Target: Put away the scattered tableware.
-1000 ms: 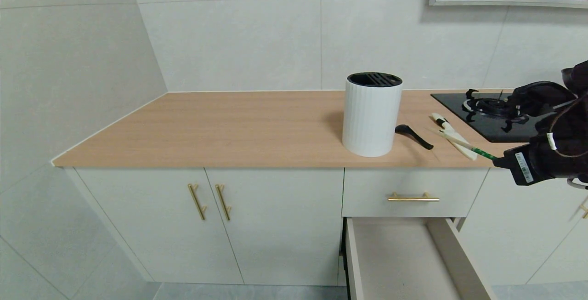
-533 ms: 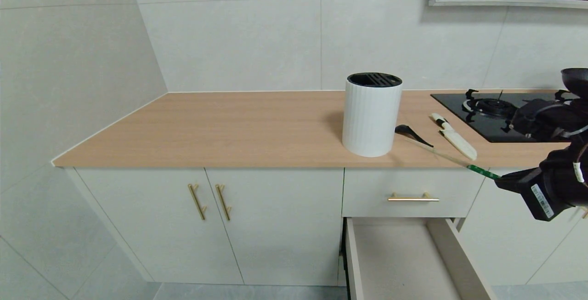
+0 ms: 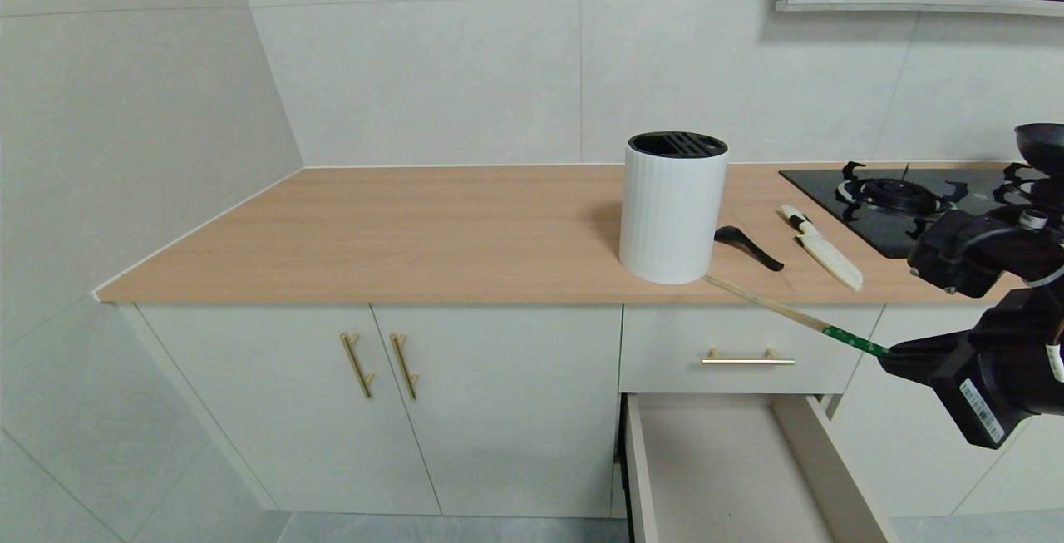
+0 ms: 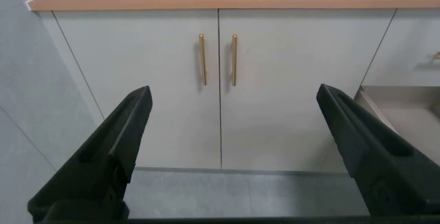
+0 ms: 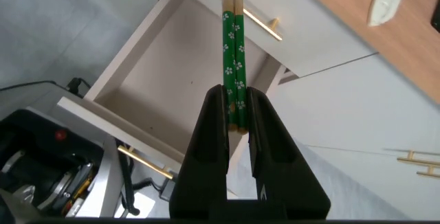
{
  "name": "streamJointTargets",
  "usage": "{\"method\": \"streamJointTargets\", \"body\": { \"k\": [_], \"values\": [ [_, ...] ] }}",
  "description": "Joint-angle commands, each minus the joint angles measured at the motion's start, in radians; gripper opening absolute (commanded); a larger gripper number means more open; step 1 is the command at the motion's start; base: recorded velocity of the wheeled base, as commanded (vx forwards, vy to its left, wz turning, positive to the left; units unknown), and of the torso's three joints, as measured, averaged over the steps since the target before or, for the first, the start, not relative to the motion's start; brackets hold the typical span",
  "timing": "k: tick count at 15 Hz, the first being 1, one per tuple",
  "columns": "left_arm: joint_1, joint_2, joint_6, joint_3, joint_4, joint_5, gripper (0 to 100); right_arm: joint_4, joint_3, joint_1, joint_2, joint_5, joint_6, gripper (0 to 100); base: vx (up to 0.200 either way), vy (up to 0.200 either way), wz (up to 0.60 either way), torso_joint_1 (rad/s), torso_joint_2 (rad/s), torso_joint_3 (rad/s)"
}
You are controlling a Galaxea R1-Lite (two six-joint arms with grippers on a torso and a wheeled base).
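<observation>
While the right gripper [image 3: 894, 352] hangs in front of the counter [image 3: 416, 227], its fingers are clamped together on the green, flowered ends of a pair of chopsticks [image 3: 790, 314]. Below it and to its left, an open drawer [image 3: 715, 468] stands pulled out from the cabinet. The chopsticks slant up and away from the gripper toward the robot's left, and their bare tips end over the counter's front edge, near the foot of a white holder [image 3: 672, 210]. Beyond the gripper a knife [image 3: 823, 258] lies flat on the counter, with a black spoon [image 3: 748, 245] between it and the holder. Farther back sits a stove [image 3: 889, 202]. The left gripper [image 4: 234, 100] hangs low, its fingers spread wide apart around nothing, facing two cabinet doors [image 4: 137, 80].
</observation>
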Motion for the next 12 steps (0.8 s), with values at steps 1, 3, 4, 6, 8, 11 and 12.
{"method": "streamJointTargets", "body": {
  "k": [1, 3, 4, 6, 8, 11, 12],
  "values": [
    [0.0, 0.001, 0.0, 0.0, 0.0, 0.0, 100, 0.0, 0.003, 0.006, 0.003, 0.0, -0.001, 0, 0.0, 0.0, 0.0, 0.0, 0.0, 0.0],
    [0.0, 0.001, 0.0, 0.0, 0.0, 0.0, 100, 0.0, 0.003, 0.007, 0.004, 0.0, -0.002, 0, 0.0, 0.0, 0.0, 0.0, 0.0, 0.0],
    [0.0, 0.001, 0.0, 0.0, 0.0, 0.0, 100, -0.001, 0.003, 0.007, 0.004, 0.0, -0.002, 0, 0.0, 0.0, 0.0, -0.085, 0.23, 0.129],
    [0.0, 0.001, 0.0, 0.0, 0.0, 0.0, 100, -0.001, 0.005, 0.007, 0.004, 0.0, -0.002, 0, 0.0, 0.0, 0.0, -0.158, 0.38, 0.208],
    [0.0, 0.001, 0.0, 0.0, 0.0, 0.0, 100, -0.001, 0.011, 0.027, 0.012, 0.0, -0.001, 0, 0.0, 0.0, 0.0, -0.188, 0.46, 0.271],
    [0.0, 0.001, 0.0, 0.0, 0.0, 0.0, 100, -0.001, 0.013, 0.036, 0.016, 0.0, -0.001, 0, 0.0, 0.0, 0.0, -0.196, 0.47, 0.279],
    [0.0, 0.001, 0.0, 0.0, 0.0, 0.0, 100, -0.003, 0.013, 0.036, 0.018, 0.0, -0.001, 0, 0.0, 0.0, 0.0, -0.183, 0.48, 0.281]
  ]
}}
